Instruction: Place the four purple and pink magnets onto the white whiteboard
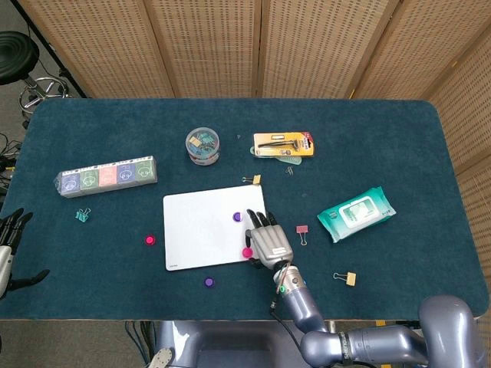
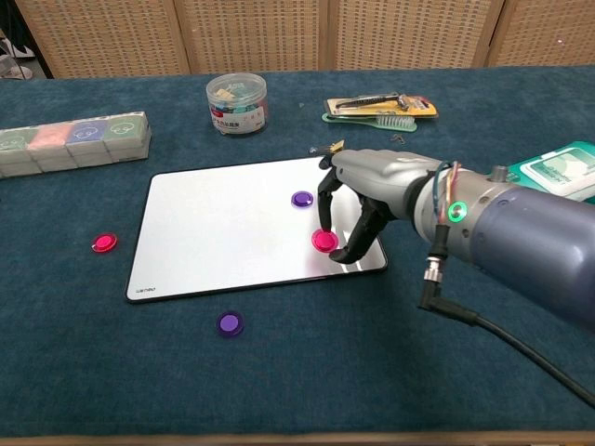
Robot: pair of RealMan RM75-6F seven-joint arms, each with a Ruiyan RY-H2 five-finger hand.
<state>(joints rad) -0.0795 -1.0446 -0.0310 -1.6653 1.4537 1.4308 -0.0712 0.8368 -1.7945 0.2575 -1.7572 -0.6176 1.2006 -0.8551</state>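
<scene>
The white whiteboard lies flat at the table's middle with one purple magnet on it. My right hand is over the board's right part and pinches a pink magnet between thumb and finger, low over the surface; I cannot tell whether it touches. A second pink magnet lies on the cloth left of the board. Another purple magnet lies in front of it. My left hand hangs at the far left edge with fingers spread, holding nothing.
A box of coloured compartments sits at the left. Behind the board stand a clear jar of clips and a razor pack. Wet wipes lie to the right. Binder clips are scattered nearby.
</scene>
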